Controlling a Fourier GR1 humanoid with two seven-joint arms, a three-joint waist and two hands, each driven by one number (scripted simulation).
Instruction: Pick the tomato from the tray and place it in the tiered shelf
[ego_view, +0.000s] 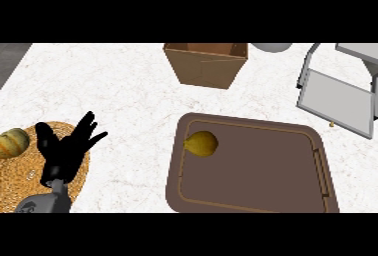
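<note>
Left hand (65, 150): in view at the lower left, fingers straight and spread, pointing up and away from the robot, holding nothing. It rests above a round woven mat (22, 187), which lies beneath and to the left of the palm. A striped green-and-orange gourd (13, 142) sits on that mat just left of the hand, apart from the thumb.

Right hand: does not show in the head view.

Task item: a yellowish round fruit, taken as the tomato (201, 143), lies well to the right of the left hand, at about the height of its fingers. It rests inside the brown tray (258, 195), close to the tray's upper left corner, untouched.

Tiered shelf (336, 102): grey, far right of the hand and beyond the tray's far right corner.

Other: an open cardboard box (205, 65) stands beyond the tray, up and right of the fingertips. A grey rounded object (271, 47) shows just right of the box at the counter's far edge.
</note>
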